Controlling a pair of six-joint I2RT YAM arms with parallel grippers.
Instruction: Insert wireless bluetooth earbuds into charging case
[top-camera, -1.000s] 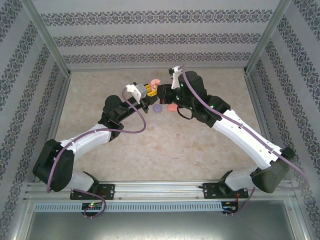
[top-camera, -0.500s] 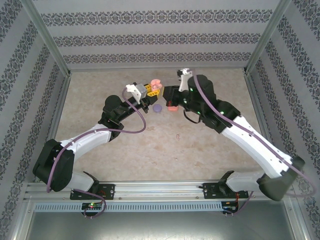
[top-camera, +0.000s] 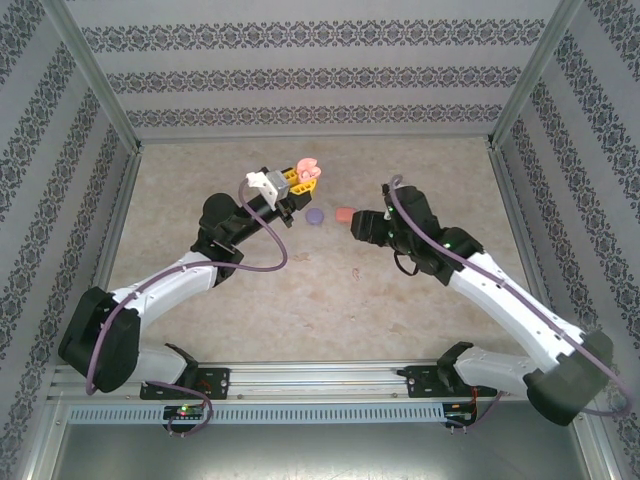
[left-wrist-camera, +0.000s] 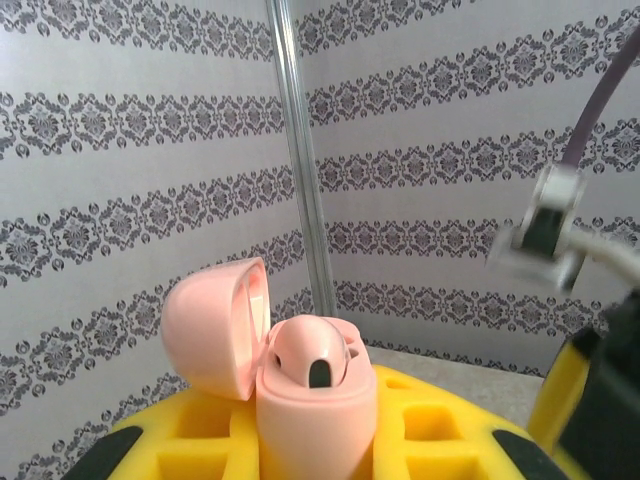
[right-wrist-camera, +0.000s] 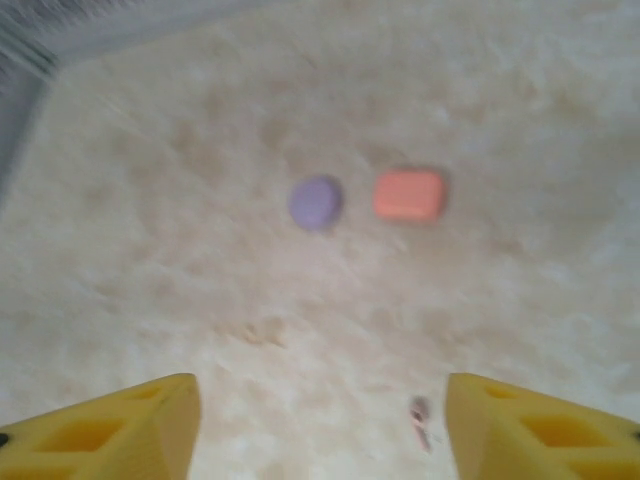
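My right jaws have drawn back from the pink case (left-wrist-camera: 315, 415) and now stand apart. The left jaws clamp that open case, one earbud (left-wrist-camera: 310, 352) seated inside; another earbud (right-wrist-camera: 420, 418) lies loose on the bench (top-camera: 330, 320).

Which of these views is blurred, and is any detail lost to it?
Right wrist view: soft all over, likely motion blur; the purple case and orange case are smeared blobs, and the tiny pinkish thing nearer the camera cannot be identified. Left wrist view: the open pink case is crisp, the white part at right is blurred. Top external view: sharp, evenly lit, no glare.
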